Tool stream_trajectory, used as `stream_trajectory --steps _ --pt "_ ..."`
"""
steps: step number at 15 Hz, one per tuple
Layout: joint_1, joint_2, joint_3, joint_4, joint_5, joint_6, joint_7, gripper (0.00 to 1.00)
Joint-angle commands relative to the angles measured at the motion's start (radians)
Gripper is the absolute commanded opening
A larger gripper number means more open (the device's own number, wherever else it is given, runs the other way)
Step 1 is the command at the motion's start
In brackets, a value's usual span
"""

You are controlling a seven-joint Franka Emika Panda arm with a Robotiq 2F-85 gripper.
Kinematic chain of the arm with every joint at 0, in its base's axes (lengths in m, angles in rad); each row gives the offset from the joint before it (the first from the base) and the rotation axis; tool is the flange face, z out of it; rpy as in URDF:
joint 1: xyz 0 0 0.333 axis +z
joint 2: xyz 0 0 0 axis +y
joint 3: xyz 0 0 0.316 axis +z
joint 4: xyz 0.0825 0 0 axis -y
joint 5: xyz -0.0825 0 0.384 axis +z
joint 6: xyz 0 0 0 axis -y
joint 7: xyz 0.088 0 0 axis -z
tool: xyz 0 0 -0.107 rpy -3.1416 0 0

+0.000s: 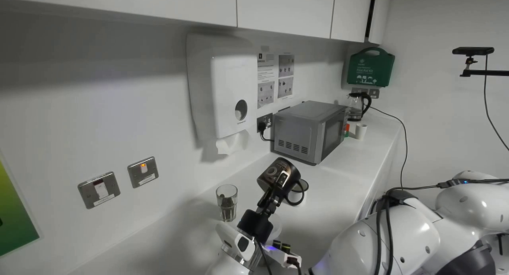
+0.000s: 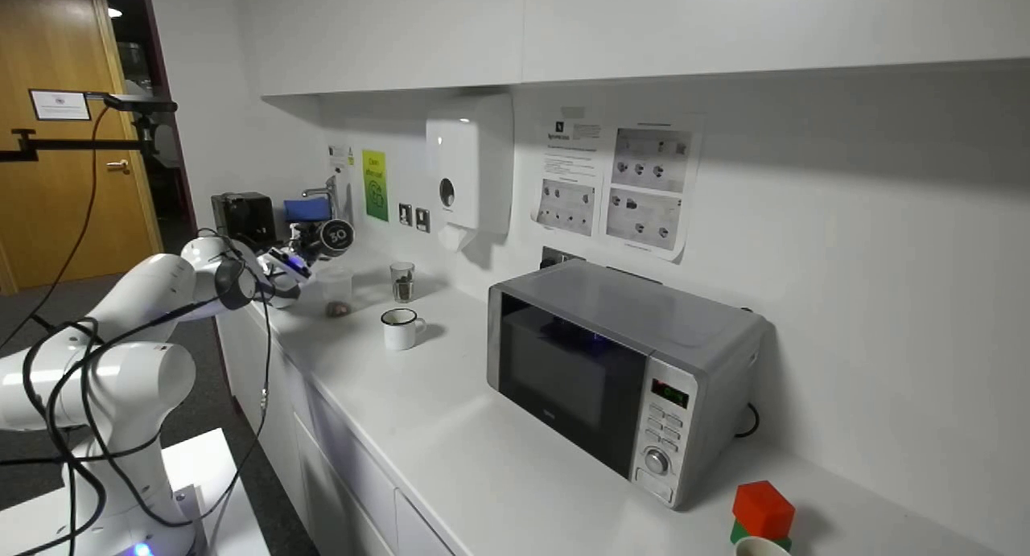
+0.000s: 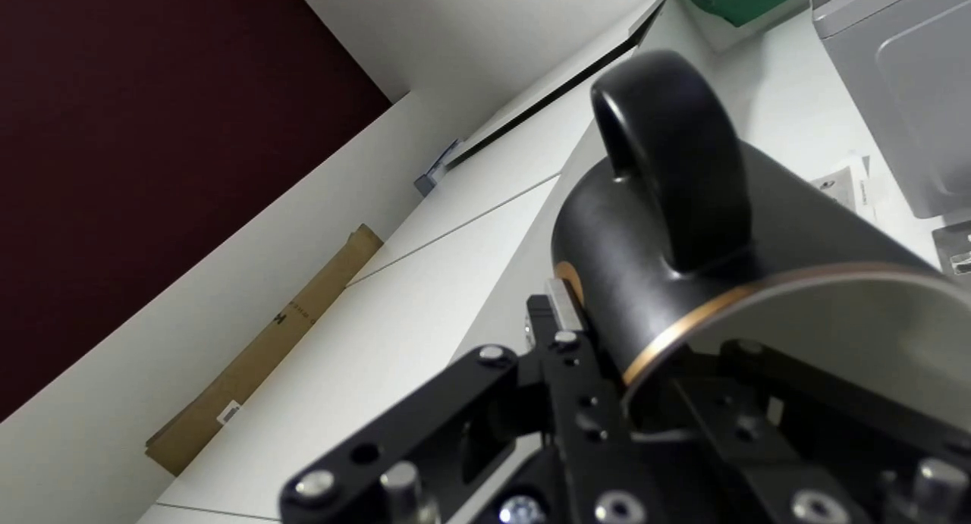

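A black mug with a copper rim band fills much of the wrist view, its handle upward and its mouth toward the camera. My gripper is shut on it at the rim: one finger presses against the outer wall, while the far fingertip is hidden at the mouth. In an exterior view the mug is held tilted above the worktop. Below and beyond it stands a white enamel mug with a dark rim. A drinking glass with dark contents stands nearby, and a clear plastic tub is close to the arm.
On the worktop a grey microwave stands against the wall. Past it are a kettle, a white cup and a red block on a green one. A towel dispenser and cupboards hang above.
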Motion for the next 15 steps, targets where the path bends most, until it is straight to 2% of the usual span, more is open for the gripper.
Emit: stream_trajectory --steps 1,8,15 --pt "-0.012 0.011 0.015 0.085 -0.012 -0.006 -0.043 0.02" --pt "-0.021 0.018 0.064 0.198 0.046 0.019 -0.023 0.02" --pt "-0.035 0.032 0.083 0.323 0.181 0.057 0.011 0.02"
